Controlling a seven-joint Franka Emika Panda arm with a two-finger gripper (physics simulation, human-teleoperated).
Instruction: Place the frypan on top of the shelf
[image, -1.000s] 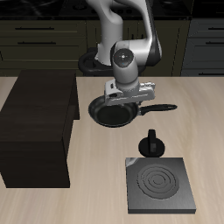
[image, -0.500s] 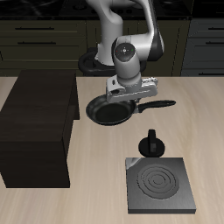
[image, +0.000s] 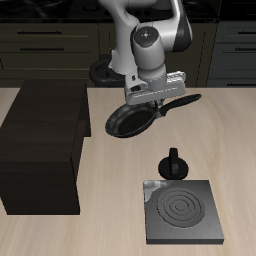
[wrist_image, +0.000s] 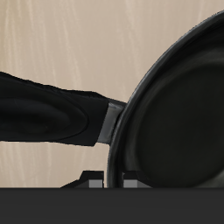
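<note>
Black frypan is off the worktop, gripped by the tool where the handle meets the bowl; the jaws stand narrow around the bowl's rim, as the wrist view confirms with the frypan and its handle root directly beneath the camera. The pan hangs tilted, bowl lower and towards the shelf, handle pointing away from it.

Progress, as judged: pickup is done and the lift is under way; carrying the pan across and setting it down on the flat top are outstanding. The pan's bowl is near the shelf's edge but not over it, and appears still below the level of the top, so more height seems advisable before crossing.

Surroundings: a small black upright knob-like piece and a square stove plate sit nearer the worktop's front edge, clear of the route. Dark drawer cabinets stand behind. Nothing lies on the shelf top. The main hazard is the tilted rim catching the shelf's edge.
</note>
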